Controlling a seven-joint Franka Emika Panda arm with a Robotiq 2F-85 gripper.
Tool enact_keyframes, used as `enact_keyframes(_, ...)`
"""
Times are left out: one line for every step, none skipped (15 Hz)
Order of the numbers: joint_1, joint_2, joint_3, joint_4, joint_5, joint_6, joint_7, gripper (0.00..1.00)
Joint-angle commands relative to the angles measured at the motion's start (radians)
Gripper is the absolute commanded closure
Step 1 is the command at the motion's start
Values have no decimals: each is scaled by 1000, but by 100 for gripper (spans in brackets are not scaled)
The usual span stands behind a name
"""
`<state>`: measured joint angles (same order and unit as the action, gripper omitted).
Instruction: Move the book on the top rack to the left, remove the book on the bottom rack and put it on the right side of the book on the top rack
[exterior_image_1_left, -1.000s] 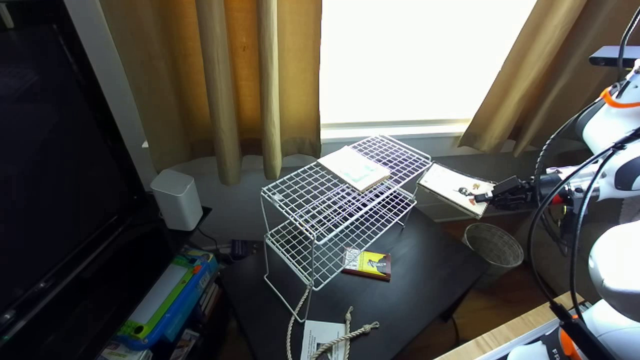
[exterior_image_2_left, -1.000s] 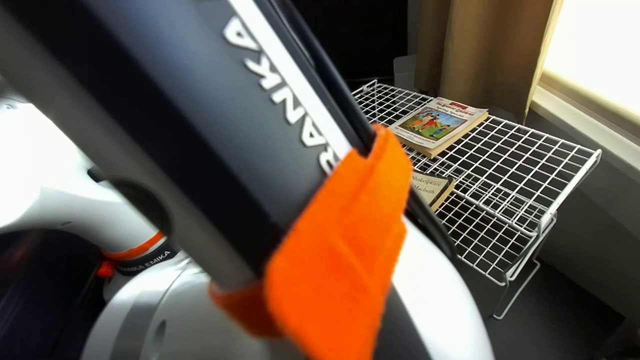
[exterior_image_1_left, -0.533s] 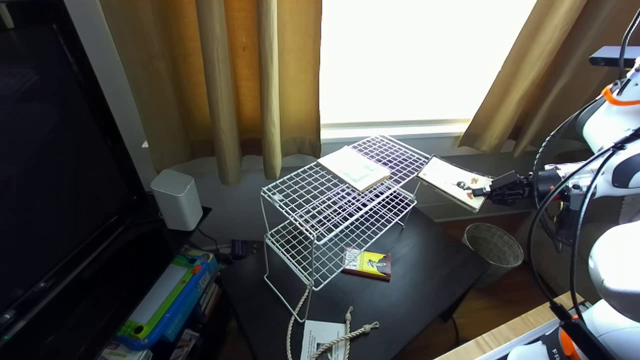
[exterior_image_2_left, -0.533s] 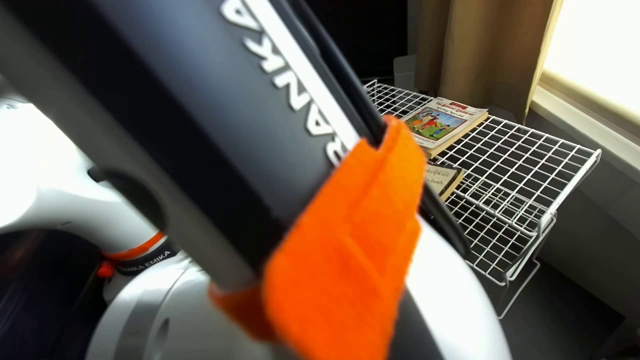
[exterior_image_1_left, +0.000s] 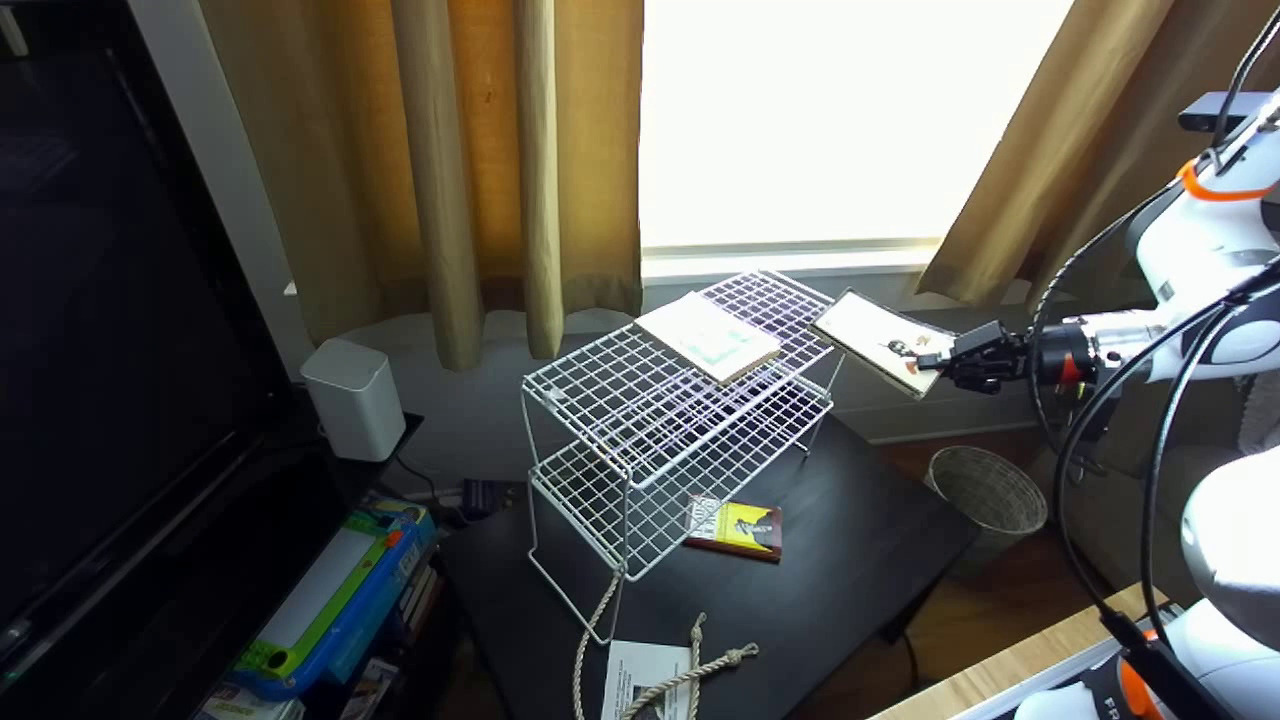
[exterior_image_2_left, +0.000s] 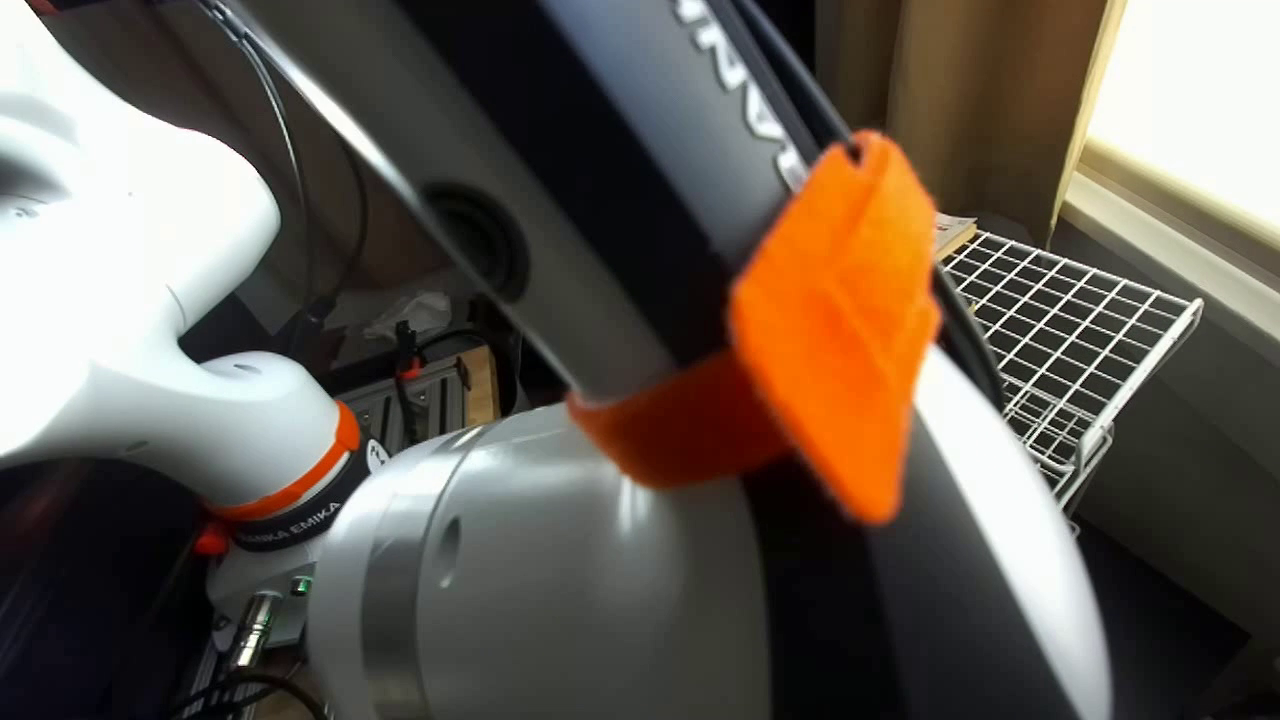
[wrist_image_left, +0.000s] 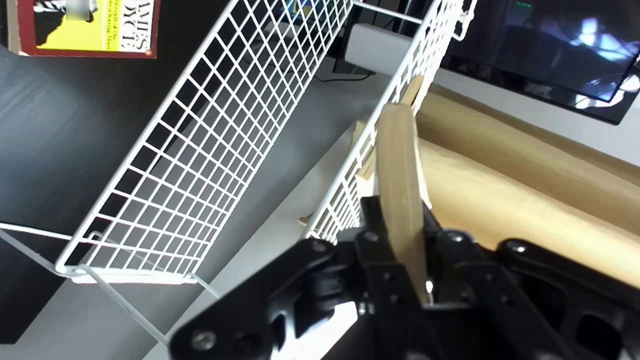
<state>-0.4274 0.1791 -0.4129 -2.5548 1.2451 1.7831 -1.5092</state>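
My claw (wrist_image_left: 400, 217) is clamped on one short end of a pale-faced book (exterior_image_1_left: 875, 332), which I judge to be the one meant from the bottom rack (exterior_image_1_left: 755, 435). Its long axis goes from me outward, toward the top rack (exterior_image_1_left: 620, 390), and in an exterior view its far end hides the near corner of that rack (whether it touches there, I cannot tell). The coming move turns on this: the white book (exterior_image_1_left: 705, 335) lies apart, beyond that far end, so the place for mine should be between it and the end closest to me. I think I must reach forward and lower it flat, without pushing the white one. On these two covers I can read no title. On the counter (exterior_image_1_left: 840, 510) a yellow book (wrist_image_left: 90, 27) shows "AMES", "OYCE" and "Young Man"; the dark ring (exterior_image_2_left: 290, 525) at my base says "EMIKA".
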Motion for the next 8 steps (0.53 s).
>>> enact_keyframes(26, 3, 17, 14, 55, 32, 55, 96)
enact_keyframes(32, 5, 20, 22, 70, 44, 73, 96)
enact_keyframes(38, 5, 23, 29, 79, 56, 96, 96)
enact_keyframes(44, 5, 28, 37, 87, 64, 116, 96)
enact_keyframes(50, 4, 33, 46, 90, 76, 137, 96)
enact_keyframes(56, 5, 37, 57, 94, 82, 159, 96)
enact_keyframes(62, 10, 41, 73, 94, 92, 191, 96)
enact_keyframes(67, 15, 47, 89, 93, 94, 217, 96)
